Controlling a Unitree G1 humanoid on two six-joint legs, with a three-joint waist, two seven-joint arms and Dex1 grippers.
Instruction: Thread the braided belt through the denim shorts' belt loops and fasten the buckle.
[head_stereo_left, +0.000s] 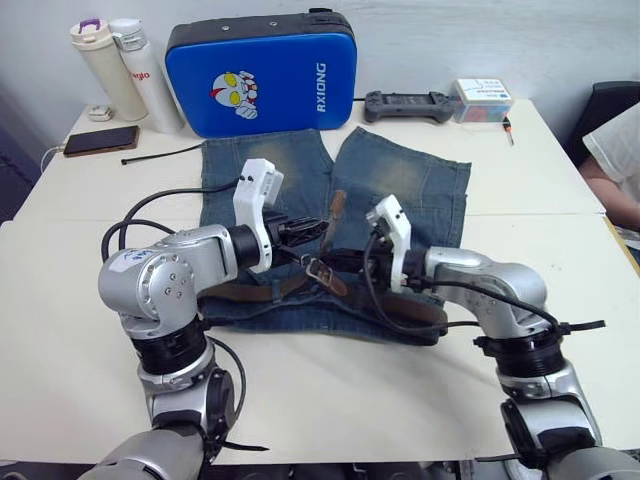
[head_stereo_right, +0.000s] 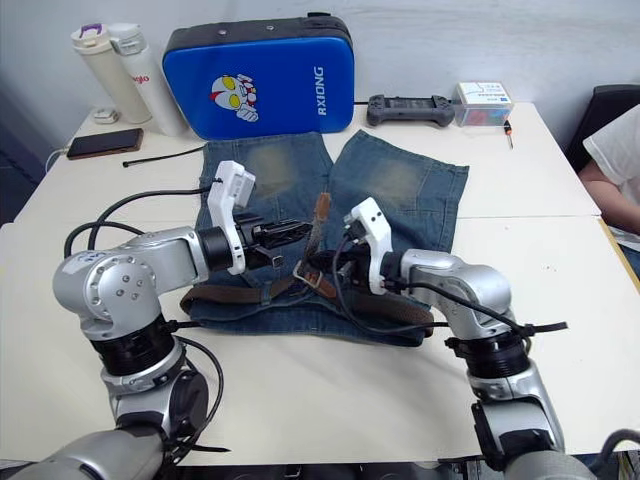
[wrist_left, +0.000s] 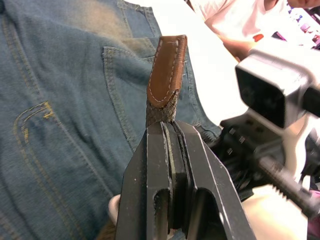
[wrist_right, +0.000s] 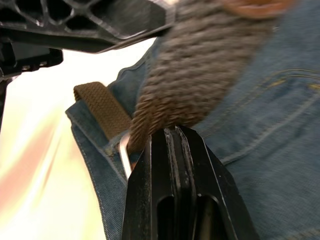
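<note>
Braided belt (head_stereo_left: 262, 290): dark-brown woven strap, long axis running sideways along the waistband of the denim shorts (head_stereo_left: 400, 180), which lie flat on the white counter (head_stereo_left: 320, 380), legs pointing away from the robot. The tan-tipped end rises off the waistband and points up and away from the robot, standing just past the fingertips of the left pincer (wrist_left: 167, 130); that pincer is clamped narrowly on the braid right below the tan tip. Buckle (head_stereo_left: 318, 268): silver frame, lying on the waistband between the two pincers, just below the left one. Right pincer (wrist_right: 175, 132): fingers pressed together, with the braided strap pinched at or touching their tips; the strap continues beyond them toward the left pincer. The remaining length lies along the waistband to either side, partly under both forearms. Belt loops: one seems to show near the right pincer, threading cannot be told. Behind the shorts, well apart from both pincers: blue case (head_stereo_left: 262, 72), black controller (head_stereo_left: 405, 104), phone (head_stereo_left: 101, 140), two white bottles (head_stereo_left: 125, 70). A person's sleeve (head_stereo_left: 615, 150) at the counter's right edge.
</note>
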